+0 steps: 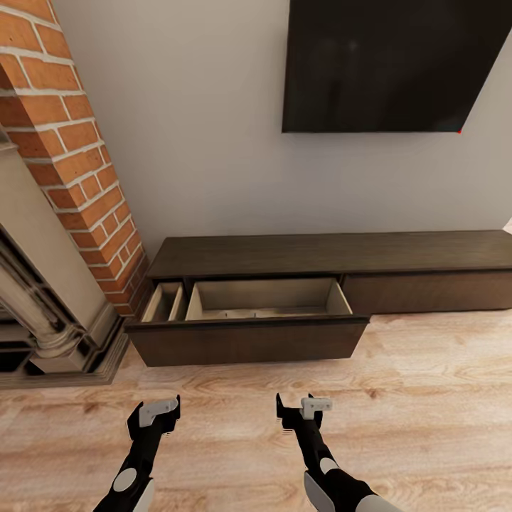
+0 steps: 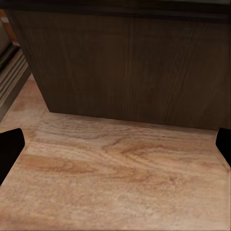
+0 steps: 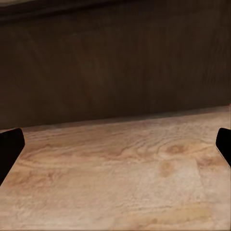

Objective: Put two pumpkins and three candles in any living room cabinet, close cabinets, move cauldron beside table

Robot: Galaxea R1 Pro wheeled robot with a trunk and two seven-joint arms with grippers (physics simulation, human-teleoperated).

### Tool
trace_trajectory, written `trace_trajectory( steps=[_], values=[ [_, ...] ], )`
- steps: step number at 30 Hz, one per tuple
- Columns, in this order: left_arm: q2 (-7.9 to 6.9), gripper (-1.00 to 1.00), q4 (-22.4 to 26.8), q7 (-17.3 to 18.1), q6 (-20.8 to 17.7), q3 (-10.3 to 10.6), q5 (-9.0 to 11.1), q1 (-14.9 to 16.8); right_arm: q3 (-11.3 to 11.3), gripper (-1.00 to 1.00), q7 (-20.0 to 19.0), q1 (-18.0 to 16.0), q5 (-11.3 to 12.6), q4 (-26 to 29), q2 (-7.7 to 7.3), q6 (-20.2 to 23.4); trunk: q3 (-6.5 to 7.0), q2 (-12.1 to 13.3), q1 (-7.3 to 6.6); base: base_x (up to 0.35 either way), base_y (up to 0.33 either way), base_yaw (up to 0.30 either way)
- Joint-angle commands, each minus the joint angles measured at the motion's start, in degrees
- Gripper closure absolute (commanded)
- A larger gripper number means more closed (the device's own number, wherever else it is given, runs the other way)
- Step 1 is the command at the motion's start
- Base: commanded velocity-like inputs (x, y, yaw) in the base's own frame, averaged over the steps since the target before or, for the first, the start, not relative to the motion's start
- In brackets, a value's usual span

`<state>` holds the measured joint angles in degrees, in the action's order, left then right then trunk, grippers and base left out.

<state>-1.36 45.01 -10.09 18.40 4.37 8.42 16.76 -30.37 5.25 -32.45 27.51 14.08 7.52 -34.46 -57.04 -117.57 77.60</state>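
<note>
The cabinet [image 1: 334,254] runs long and low along the wall, dark brown. Its left drawer [image 1: 249,341] is pulled out, and what I see of its pale interior shows the tips of candles. My left gripper [image 1: 153,416] hovers over the floor just before the drawer front, open and holding nothing. My right gripper [image 1: 299,407] hangs beside it, also open and holding nothing. The left wrist view has the drawer front [image 2: 130,67] close ahead of the left gripper [image 2: 115,144]. In the right wrist view the dark front [image 3: 115,67] faces the right gripper [image 3: 115,144]. Pumpkins, cauldron and table are out of view.
A stone-coloured fireplace [image 1: 43,313] with a red brick chimney [image 1: 78,142] stands at the left, close to the drawer's end. A black television [image 1: 391,64] hangs on the wall above the cabinet. Light wooden floor [image 1: 427,412] stretches to the right.
</note>
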Motion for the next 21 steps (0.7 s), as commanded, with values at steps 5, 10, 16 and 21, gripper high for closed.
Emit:
trace_trajectory(
  steps=[5,10,16,21],
  values=[
    [-0.07,-1.0,-0.01,-0.46,0.22,0.46,0.55,0.03,-0.48,-1.0,0.55,-0.01,0.05,-0.04,-0.03,-0.08,-0.04,-0.02,0.02,0.267,-0.189,0.0],
    [-0.07,-1.0,-0.01,-0.46,0.16,0.46,0.56,0.03,-0.48,-1.0,0.55,-0.01,0.07,-0.04,-0.04,-0.1,-0.04,-0.02,0.02,0.258,-0.209,0.0],
    [-0.06,-1.0,-0.01,-0.46,0.15,0.46,0.54,0.03,-0.48,-1.0,0.54,-0.03,0.09,-0.04,-0.01,-0.08,-0.04,-0.02,0.02,0.273,-0.193,0.0],
    [-0.08,-1.0,0.2,-0.46,0.22,0.41,0.63,0.03,-0.48,-1.0,0.53,-0.01,0.02,-0.03,0.03,-0.08,-0.04,-0.02,0.02,0.272,-0.1,0.0]
  ],
)
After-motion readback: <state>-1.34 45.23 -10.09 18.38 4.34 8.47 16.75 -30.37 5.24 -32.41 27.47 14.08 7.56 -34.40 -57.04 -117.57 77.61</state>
